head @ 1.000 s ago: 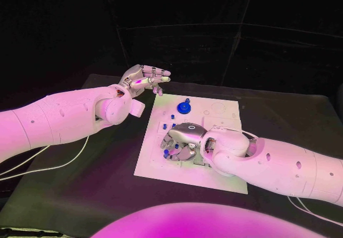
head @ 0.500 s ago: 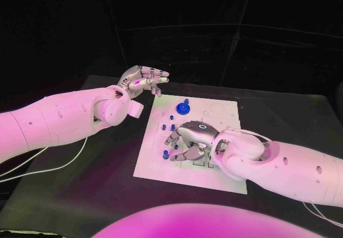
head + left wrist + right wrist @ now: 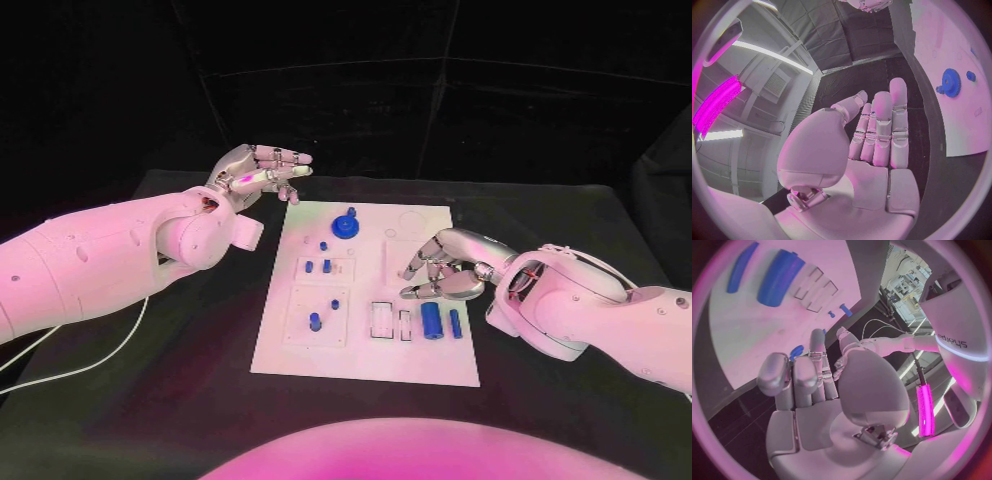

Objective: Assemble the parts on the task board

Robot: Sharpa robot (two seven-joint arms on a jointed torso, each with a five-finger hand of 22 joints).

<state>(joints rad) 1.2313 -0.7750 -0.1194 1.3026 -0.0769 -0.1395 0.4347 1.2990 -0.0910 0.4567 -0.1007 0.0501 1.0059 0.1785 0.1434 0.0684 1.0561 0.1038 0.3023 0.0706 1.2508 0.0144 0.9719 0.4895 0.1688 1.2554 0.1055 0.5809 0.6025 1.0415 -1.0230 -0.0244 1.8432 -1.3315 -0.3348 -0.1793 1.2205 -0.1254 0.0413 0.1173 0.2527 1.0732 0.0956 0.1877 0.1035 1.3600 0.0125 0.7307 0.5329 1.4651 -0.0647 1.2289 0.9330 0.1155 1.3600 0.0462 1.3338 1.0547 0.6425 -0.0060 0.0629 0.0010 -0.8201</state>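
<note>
A flat white task board [image 3: 361,350] lies in the middle of the black table [image 3: 173,400], its smooth face cut with shallow rectangular outlines. Near its far end stands a blue toothed gear [image 3: 345,223] with a knob on top; small blue pegs [image 3: 326,266] stand in the middle part, and another peg [image 3: 315,321] sits lower down. By the right edge lie a thick blue cylinder [image 3: 431,318] and a slimmer blue rod [image 3: 456,322], side by side. The silver right hand [image 3: 444,265] hangs well above them, fingers curled inward, holding nothing. The left hand [image 3: 257,170] hovers off the board's far left corner, fingers loosely bent and empty.
</note>
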